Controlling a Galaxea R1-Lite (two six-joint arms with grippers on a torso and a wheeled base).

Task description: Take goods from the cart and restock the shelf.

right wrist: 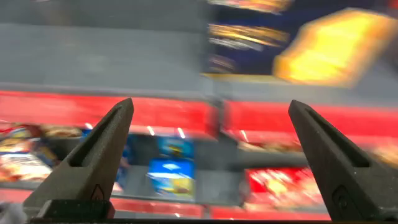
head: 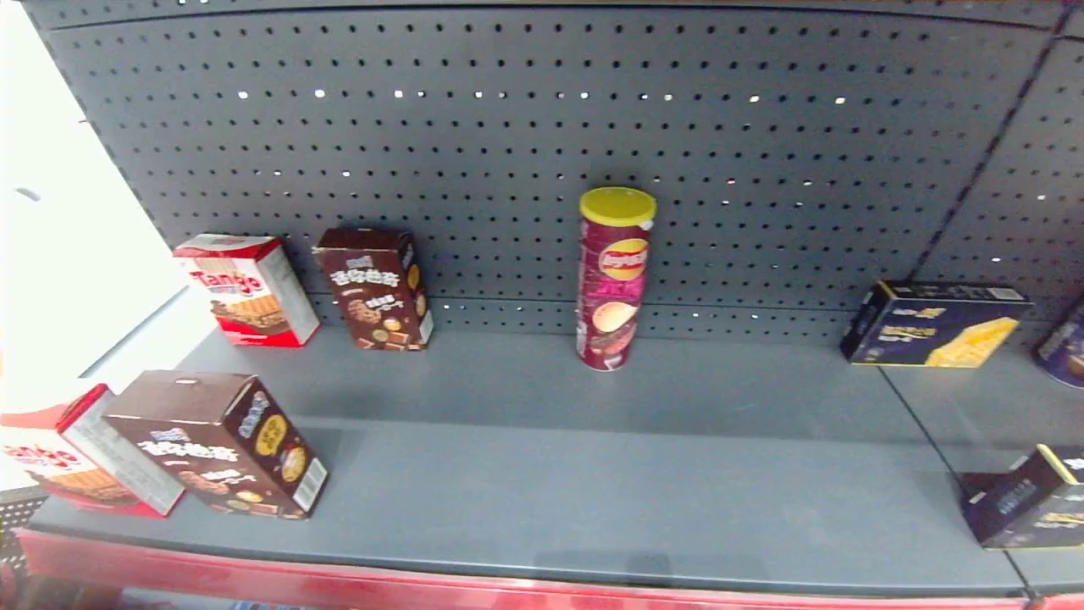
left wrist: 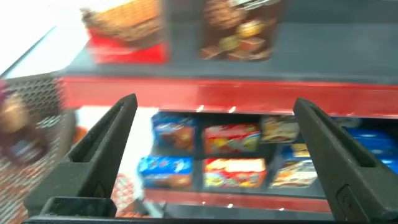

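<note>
A grey shelf (head: 542,491) with a red front lip holds goods. A maroon crisp tube with a yellow lid (head: 611,280) stands upright at the back middle. At the left are two red wafer boxes (head: 247,290) (head: 80,462) and two brown biscuit boxes (head: 378,288) (head: 222,443). Dark blue boxes lie at the right (head: 931,324) (head: 1025,498). My left gripper (left wrist: 214,109) is open with nothing in it, in front of the shelf's red lip (left wrist: 236,93) below the left boxes. My right gripper (right wrist: 211,111) is open and holds nothing, below a blue box (right wrist: 298,40).
A lower shelf (left wrist: 236,155) stocked with blue, red and yellow packets sits under the red lip. A wire mesh basket wall (left wrist: 31,118) is beside my left gripper. The perforated back panel (head: 542,127) closes the shelf behind. Bare shelf lies between the tube and the right-hand boxes.
</note>
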